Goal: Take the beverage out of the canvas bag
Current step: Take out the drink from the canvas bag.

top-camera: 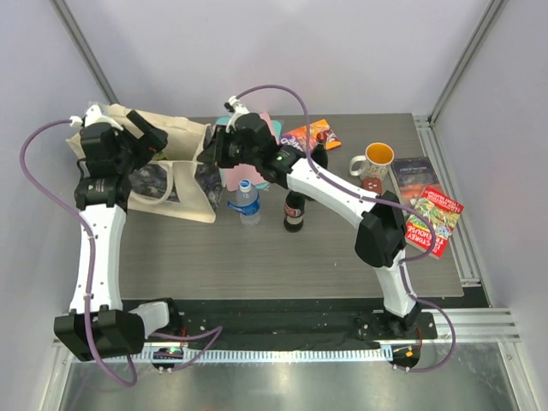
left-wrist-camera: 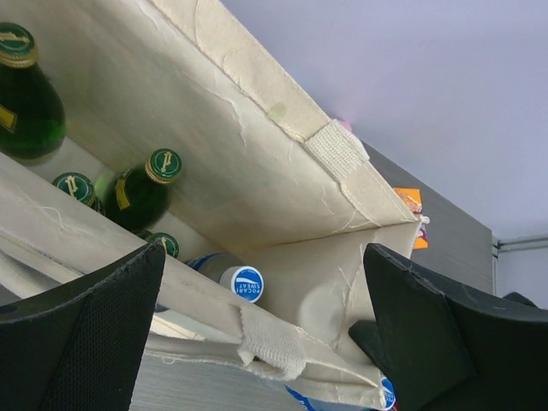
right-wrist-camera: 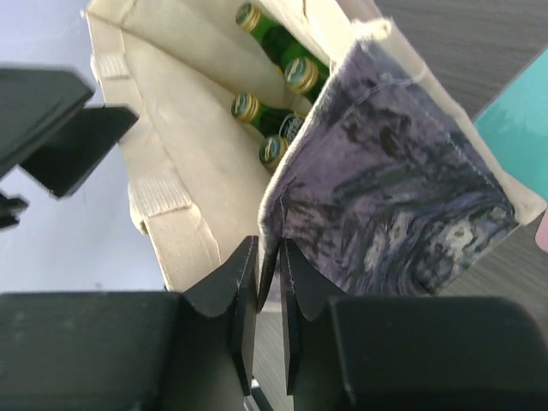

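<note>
The canvas bag (top-camera: 184,137) stands upright at the back left of the table, its mouth held apart. My left gripper (left-wrist-camera: 257,338) is open, its fingers straddling the bag's rim and strap without touching the beverages. Inside lie several green glass bottles (left-wrist-camera: 141,193) and a bottle with a blue Pocari Sweat cap (left-wrist-camera: 247,283). My right gripper (right-wrist-camera: 270,282) is shut on the edge of the bag's dark printed side (right-wrist-camera: 394,197). In the right wrist view the green bottles (right-wrist-camera: 274,34) show deep in the bag.
A water bottle (top-camera: 247,202) and a dark cola bottle (top-camera: 294,210) stand on the table to the right of the bag. A dark bottle (top-camera: 318,154), a yellow-lined mug (top-camera: 375,161), a snack packet (top-camera: 304,135) and books (top-camera: 432,218) are to the right.
</note>
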Controlling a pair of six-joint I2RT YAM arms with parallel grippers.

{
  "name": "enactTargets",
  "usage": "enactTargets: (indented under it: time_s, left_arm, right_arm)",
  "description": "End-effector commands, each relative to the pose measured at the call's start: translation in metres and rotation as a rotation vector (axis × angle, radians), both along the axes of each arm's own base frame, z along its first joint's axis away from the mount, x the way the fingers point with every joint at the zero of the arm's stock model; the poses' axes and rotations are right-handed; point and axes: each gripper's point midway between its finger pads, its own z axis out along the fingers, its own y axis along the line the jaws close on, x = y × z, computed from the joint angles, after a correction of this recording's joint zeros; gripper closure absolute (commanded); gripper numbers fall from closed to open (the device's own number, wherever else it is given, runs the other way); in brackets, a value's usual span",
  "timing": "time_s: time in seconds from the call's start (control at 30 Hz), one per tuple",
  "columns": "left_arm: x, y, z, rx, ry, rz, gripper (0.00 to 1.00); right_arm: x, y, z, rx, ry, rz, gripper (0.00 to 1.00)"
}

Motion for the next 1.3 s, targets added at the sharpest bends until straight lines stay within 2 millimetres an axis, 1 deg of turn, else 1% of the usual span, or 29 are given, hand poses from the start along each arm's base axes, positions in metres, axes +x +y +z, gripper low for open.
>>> enactTargets:
  time_s: [0.0,0.03,0.1,0.13,0.17,0.23,0.27,0.37,0.53,0.57,0.6,0.63,0.67,0.77,0.9,1.07,1.17,1.27]
  left_arm:
    - [0.013,-0.004,0.017,-0.019,-0.049,-0.024,0.03]
    - [0.014,-0.004,0.013,-0.016,-0.034,-0.022,0.03]
    - [0.015,-0.002,0.007,-0.004,-0.014,-0.02,0.03]
    - [0.014,-0.001,0.004,-0.001,-0.001,-0.02,0.03]
    - [0.014,-0.002,0.001,0.001,0.01,-0.021,0.03]
    - [0.013,0.0,-0.002,0.018,0.026,-0.02,0.03]
    - [0.012,0.001,-0.004,0.023,0.034,-0.017,0.03]
    - [0.008,0.003,-0.008,0.049,0.052,-0.017,0.03]
    - [-0.002,0.011,-0.023,0.112,0.097,-0.002,0.03]
    - [-0.004,0.013,-0.033,0.124,0.123,0.002,0.03]
    - [-0.007,0.016,-0.039,0.141,0.143,0.015,0.03]
    - [-0.011,0.018,-0.041,0.165,0.149,0.008,0.03]
    - [-0.013,0.017,-0.05,0.175,0.167,-0.002,0.03]
    - [-0.016,0.016,-0.051,0.225,0.148,-0.035,0.04]
    - [-0.012,0.018,-0.047,0.242,0.13,-0.037,0.04]
    - [-0.008,0.028,-0.055,0.224,0.174,0.029,0.04]
    - [-0.002,0.028,-0.058,0.205,0.187,0.031,0.04]
    - [0.005,0.025,-0.065,0.202,0.204,0.002,0.04]
  right_arm:
    - [-0.031,-0.001,-0.001,-0.042,-0.043,0.085,0.8]
    - [-0.034,0.0,-0.002,-0.052,-0.054,0.096,0.8]
    - [-0.043,0.002,-0.012,-0.073,-0.052,0.119,0.8]
    - [-0.051,0.006,-0.015,-0.079,-0.057,0.136,0.8]
    - [-0.055,0.006,-0.022,-0.099,-0.068,0.149,0.8]
    - [-0.065,0.011,-0.025,-0.114,-0.09,0.162,0.8]
    - [-0.065,0.01,-0.03,-0.126,-0.098,0.165,0.8]
    - [-0.075,0.015,-0.039,-0.149,-0.11,0.184,0.8]
    - [-0.071,0.013,-0.044,-0.172,-0.142,0.169,0.8]
    - [-0.071,0.013,-0.045,-0.176,-0.148,0.168,0.8]
    - [-0.069,0.013,-0.044,-0.18,-0.16,0.166,0.8]
    - [-0.069,0.013,-0.043,-0.18,-0.166,0.164,0.79]
    - [-0.068,0.012,-0.043,-0.182,-0.171,0.162,0.79]
    - [-0.068,0.012,-0.043,-0.185,-0.179,0.163,0.79]
    - [-0.071,0.015,-0.048,-0.2,-0.193,0.186,0.79]
    - [-0.079,0.018,-0.052,-0.232,-0.245,0.222,0.78]
    - [-0.086,0.022,-0.058,-0.254,-0.266,0.248,0.78]
    - [-0.089,0.023,-0.069,-0.282,-0.273,0.262,0.78]
